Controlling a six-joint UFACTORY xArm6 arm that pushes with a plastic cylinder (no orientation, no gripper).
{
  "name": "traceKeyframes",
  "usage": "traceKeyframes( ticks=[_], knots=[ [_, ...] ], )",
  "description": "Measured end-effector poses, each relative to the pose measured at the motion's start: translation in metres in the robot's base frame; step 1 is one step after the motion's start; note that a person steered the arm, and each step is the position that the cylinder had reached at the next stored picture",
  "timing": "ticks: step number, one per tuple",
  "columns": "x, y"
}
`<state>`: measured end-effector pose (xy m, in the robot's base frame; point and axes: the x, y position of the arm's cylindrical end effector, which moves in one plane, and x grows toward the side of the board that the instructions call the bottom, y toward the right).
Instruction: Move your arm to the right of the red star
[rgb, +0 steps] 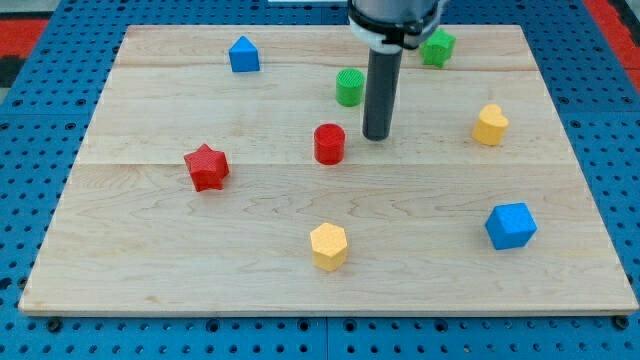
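My tip (377, 136) sits just right of red cylinder (329, 143), no jaws on rig.

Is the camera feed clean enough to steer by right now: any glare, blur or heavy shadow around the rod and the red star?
Camera view: even, soft light, no glare on the wooden board. Sharp focus throughout; the red star has crisp edges and only a faint shadow. My tip shows clearly, to the right of the red cylinder. The arm's top is cropped by the view's top edge.
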<state>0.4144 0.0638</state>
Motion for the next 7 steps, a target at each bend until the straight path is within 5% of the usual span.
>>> traceKeyframes(
  ticks=[2,4,7],
  knots=[
    [0.063,-0.066],
    [0.058,-0.135],
    [0.054,-0.158]
  ],
)
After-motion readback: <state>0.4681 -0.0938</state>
